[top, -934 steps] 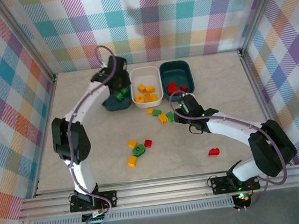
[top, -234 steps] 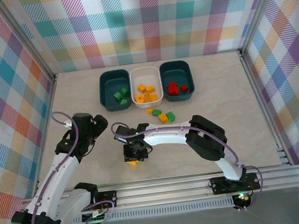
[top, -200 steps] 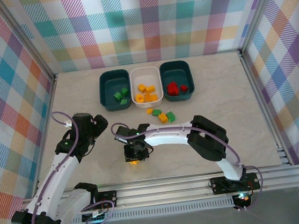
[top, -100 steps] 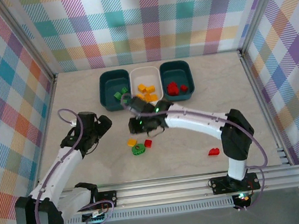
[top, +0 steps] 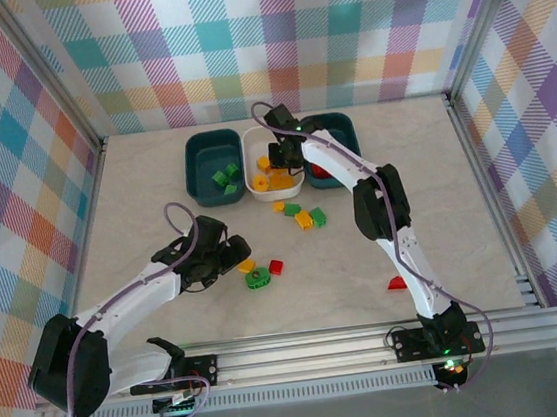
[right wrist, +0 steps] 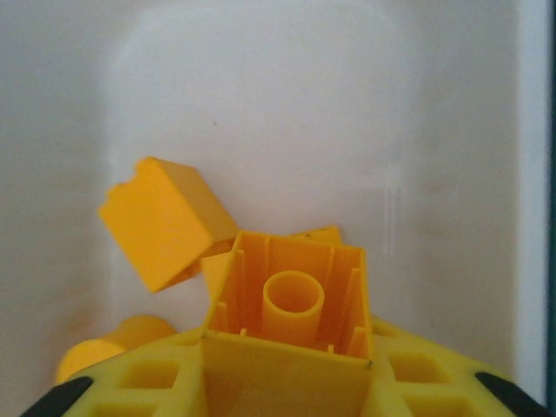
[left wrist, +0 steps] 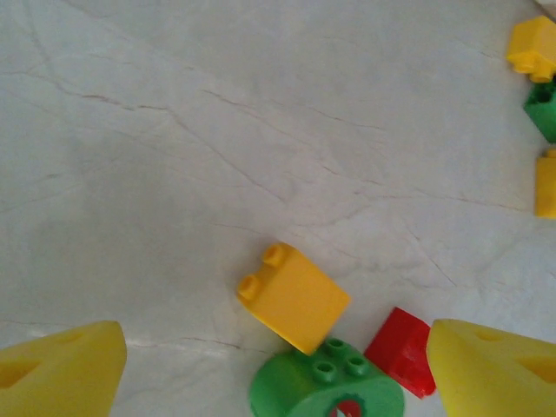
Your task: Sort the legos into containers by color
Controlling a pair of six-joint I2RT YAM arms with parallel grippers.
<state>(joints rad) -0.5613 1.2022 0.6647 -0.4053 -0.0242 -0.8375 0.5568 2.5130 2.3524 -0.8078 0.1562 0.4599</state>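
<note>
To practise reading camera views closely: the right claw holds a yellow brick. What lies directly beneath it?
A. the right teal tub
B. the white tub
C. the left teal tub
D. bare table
B: the right wrist view shows the right claw gripping the yellow brick above the white tub, on whose pale floor other yellow bricks lie.

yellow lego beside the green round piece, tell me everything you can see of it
The yellow lego is a small glossy plastic block, two round studs along one edge. It lies loose on the pale marbled table, turned diagonally, one corner seemingly touching the green round piece, a red brick close by.
</note>
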